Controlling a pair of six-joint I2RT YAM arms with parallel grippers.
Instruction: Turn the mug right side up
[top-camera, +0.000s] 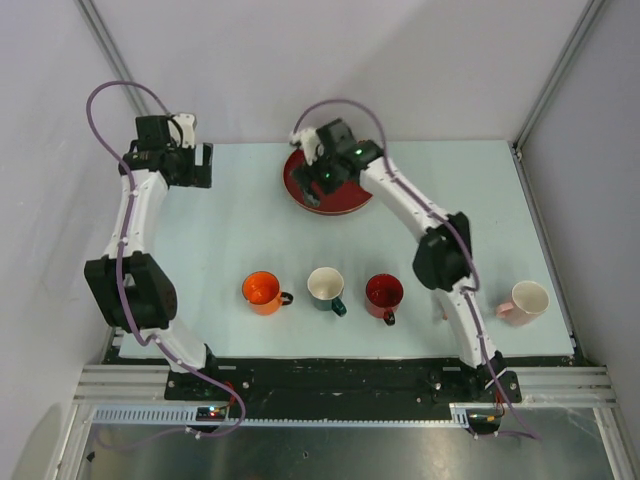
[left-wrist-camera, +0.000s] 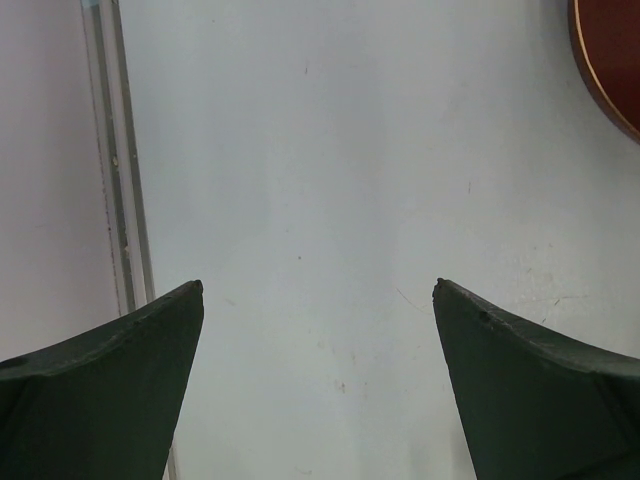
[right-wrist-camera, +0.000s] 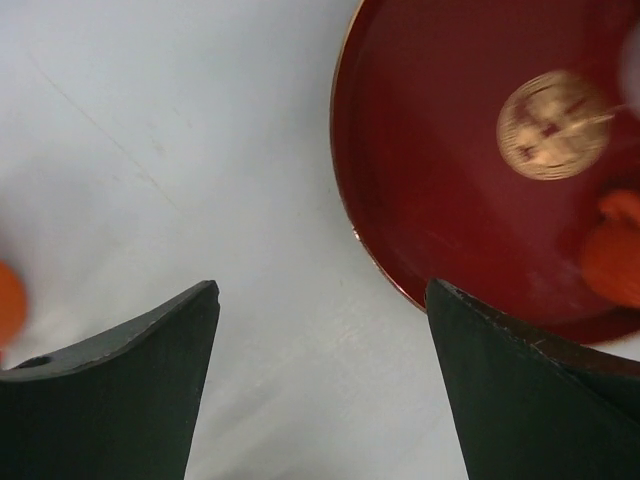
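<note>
Four mugs stand in a row near the front of the table in the top view: an orange mug (top-camera: 262, 292), a white and green mug (top-camera: 326, 286), a red mug (top-camera: 384, 294) and, apart at the right, a pink mug (top-camera: 526, 300). All show their open mouths upward. My right gripper (top-camera: 316, 188) is open and empty over the front left rim of a dark red plate (top-camera: 345, 200); in the right wrist view the gripper (right-wrist-camera: 320, 292) is open beside that plate (right-wrist-camera: 470, 180). My left gripper (top-camera: 204, 167) is open and empty at the far left, over bare table (left-wrist-camera: 318, 290).
The plate has a gold emblem (right-wrist-camera: 552, 125) in its middle and an orange blur (right-wrist-camera: 612, 250) at its right side. The plate's edge shows in the left wrist view (left-wrist-camera: 612, 60). The table's left rail (left-wrist-camera: 115, 170) and the enclosure walls lie close to the left gripper.
</note>
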